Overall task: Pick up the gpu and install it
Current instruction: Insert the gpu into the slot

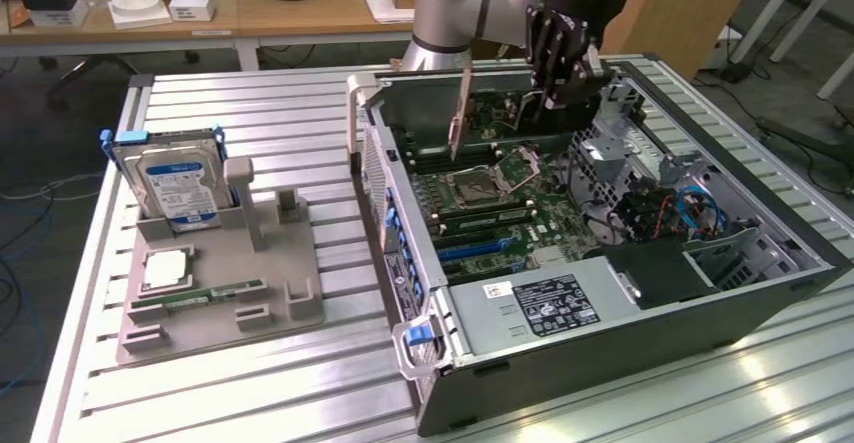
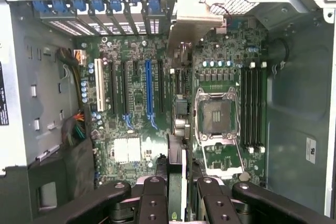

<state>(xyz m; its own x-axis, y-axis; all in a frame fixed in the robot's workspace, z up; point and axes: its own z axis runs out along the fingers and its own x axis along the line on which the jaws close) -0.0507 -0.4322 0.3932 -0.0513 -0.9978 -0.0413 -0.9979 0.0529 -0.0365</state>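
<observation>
Wrist view looks straight down past the gripper (image 2: 178, 203), whose dark fingers (image 2: 152, 198) are clamped on the gpu (image 2: 177, 156), seen edge-on as a thin strip between them with its silvery bracket (image 2: 197, 24) at the far end, near the row of blue latches (image 2: 100, 6) on the case wall. The card hangs above the motherboard (image 2: 136, 124), apart from it, between the long blue slot (image 2: 148, 90) and the open CPU socket (image 2: 215, 114); which slot it lies over I cannot tell for certain. To seat it well, I judge the card should be kept upright and parallel to the slot, with the bracket lined up on its opening in the wall, and pressed down evenly along its length so that neither end goes in first; drifting toward the socket would risk its bare pins. Exterior view shows the arm (image 1: 447, 3) reaching over the far wall of the open computer case (image 1: 747, 293), its wrist turned downward, the gripper hanging upright inside the far part of the case. Well apart on the exterior view's left, a hard drive (image 1: 180, 188) stands in a grey holder (image 1: 214, 313)
</observation>
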